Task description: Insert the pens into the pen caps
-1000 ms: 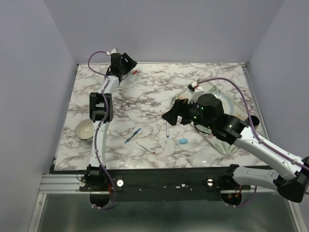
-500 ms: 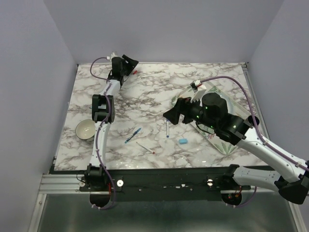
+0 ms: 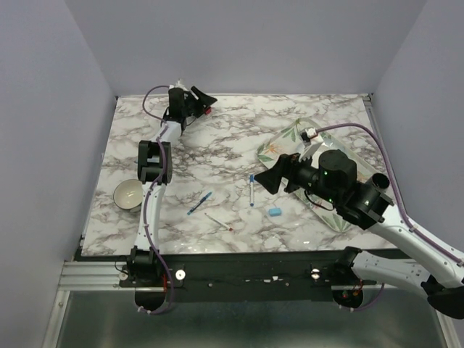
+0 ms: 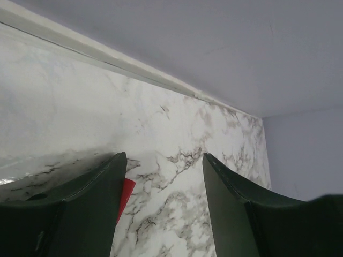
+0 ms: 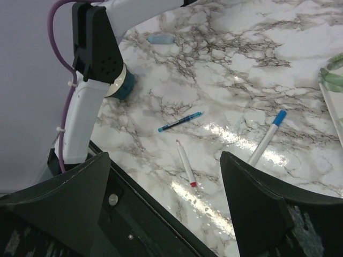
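Three pens lie near the front: a blue-barrelled pen [image 3: 199,203] [image 5: 180,121], a white pen with a red end [image 3: 219,222] [image 5: 186,163], and a white pen with a blue end [image 3: 251,190] [image 5: 268,137]. A light blue cap [image 3: 275,212] lies right of them. A red cap [image 3: 207,111] lies at the far back left; in the left wrist view it [image 4: 126,195] shows half hidden behind one finger. My left gripper [image 3: 202,100] [image 4: 164,156] is open and empty just beside it. My right gripper [image 3: 264,180] [image 5: 165,155] is open and empty, above the table beside the blue-ended pen.
A floral tray [image 3: 279,141] lies under my right arm at the right. A dark round cup [image 3: 128,194] with a pale inside stands at the left. A small light blue piece [image 5: 161,38] lies past my left arm's lower link. The back wall is close behind my left gripper.
My right arm has shifted slightly to the right, uncovering the far end of the blue-ended pen. My left gripper has shifted slightly right beside the red cap. The red cap has moved slightly right; the pens and the light blue cap have not moved.
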Robot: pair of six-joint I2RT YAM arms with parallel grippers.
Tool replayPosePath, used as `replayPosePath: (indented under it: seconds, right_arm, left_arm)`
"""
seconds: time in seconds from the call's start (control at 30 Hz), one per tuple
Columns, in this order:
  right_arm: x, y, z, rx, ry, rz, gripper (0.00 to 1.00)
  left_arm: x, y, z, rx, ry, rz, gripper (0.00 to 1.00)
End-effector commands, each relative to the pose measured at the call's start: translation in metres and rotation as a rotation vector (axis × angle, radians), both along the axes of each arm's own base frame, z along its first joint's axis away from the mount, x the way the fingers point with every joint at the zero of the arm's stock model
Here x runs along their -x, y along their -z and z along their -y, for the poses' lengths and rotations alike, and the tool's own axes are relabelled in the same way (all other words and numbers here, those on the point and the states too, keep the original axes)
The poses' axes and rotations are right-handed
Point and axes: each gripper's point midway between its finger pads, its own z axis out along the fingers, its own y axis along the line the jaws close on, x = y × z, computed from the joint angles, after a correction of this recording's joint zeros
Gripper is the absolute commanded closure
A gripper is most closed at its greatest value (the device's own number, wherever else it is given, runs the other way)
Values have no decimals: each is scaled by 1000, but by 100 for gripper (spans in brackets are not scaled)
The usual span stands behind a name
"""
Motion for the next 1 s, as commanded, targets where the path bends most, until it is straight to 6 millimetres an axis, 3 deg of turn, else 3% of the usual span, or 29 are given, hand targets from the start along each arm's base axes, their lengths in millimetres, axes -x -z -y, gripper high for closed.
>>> replayPosePath:
  seconds: [0.0, 0.03, 0.07, 0.13, 0.17, 0.23, 0.3, 0.33, 0.37, 0.4, 0.43, 0.47, 0.53, 0.57, 0.7, 0.73, 0.8, 0.83, 0.87, 0.93, 0.97]
  right_arm:
    - [3, 4, 12, 6, 31, 17, 10]
    - [4, 4, 14, 2, 34, 16, 10]
    - [4, 5, 15, 2, 36, 15, 10]
    - [7, 2, 18, -8, 37, 22, 10]
    - [8, 2, 18, -12, 36, 23, 10]
    - [10, 2, 21, -17, 37, 25, 10]
    - [13, 2, 23, -18, 38, 23, 10]
    - [14, 3, 26, -24, 40, 24, 10]
    - [16, 3, 27, -25, 37, 24, 10]
    - [17, 2, 28, -32, 39, 28, 10]
    - [19, 5, 30, -32, 39, 20, 10]
    - [22, 2, 33, -43, 41, 28, 10]
    - [25, 3, 36, -51, 38, 26, 10]
    - [28, 3, 40, -60, 41, 30, 10]
    - [35, 1, 48, -101, 52, 39, 10]
    - [36, 2, 49, -109, 54, 37, 10]
    - [39, 2, 52, -124, 58, 40, 10]
    - [40, 2, 52, -134, 60, 37, 11]
    - [41, 2, 53, -139, 58, 33, 11]
    - [44, 3, 54, -151, 54, 20, 11]
    - [45, 4, 53, -154, 49, 14, 11]
  left_arm:
    - [45, 24, 37, -27, 191, -123, 32]
    - [56, 38, 39, -34, 206, -158, 33]
    - [61, 30, 43, -35, 226, -152, 34]
    - [78, 43, 51, -49, 263, -191, 34]
    - [84, 36, 55, -62, 294, -172, 34]
    - [98, 41, 64, -73, 330, -201, 35]
    - [109, 29, 71, -75, 374, -184, 35]
    - [122, 36, 77, -78, 397, -203, 36]
    - [127, 24, 81, -86, 412, -182, 36]
    - [134, 24, 83, -104, 433, -173, 36]
    - [147, 33, 84, -113, 449, -209, 36]
    - [154, 23, 91, -124, 469, -195, 36]
    - [176, 33, 94, -151, 511, -217, 36]
    - [184, 25, 100, -170, 535, -197, 36]
    - [223, 28, 113, -212, 636, -224, 36]
    - [237, 36, 113, -218, 662, -245, 36]
    - [251, 28, 115, -222, 687, -232, 37]
    - [265, 37, 113, -223, 693, -254, 38]
    - [271, 25, 113, -215, 703, -229, 38]
    - [286, 24, 110, -208, 715, -227, 39]
    - [289, 10, 109, -220, 717, -190, 39]
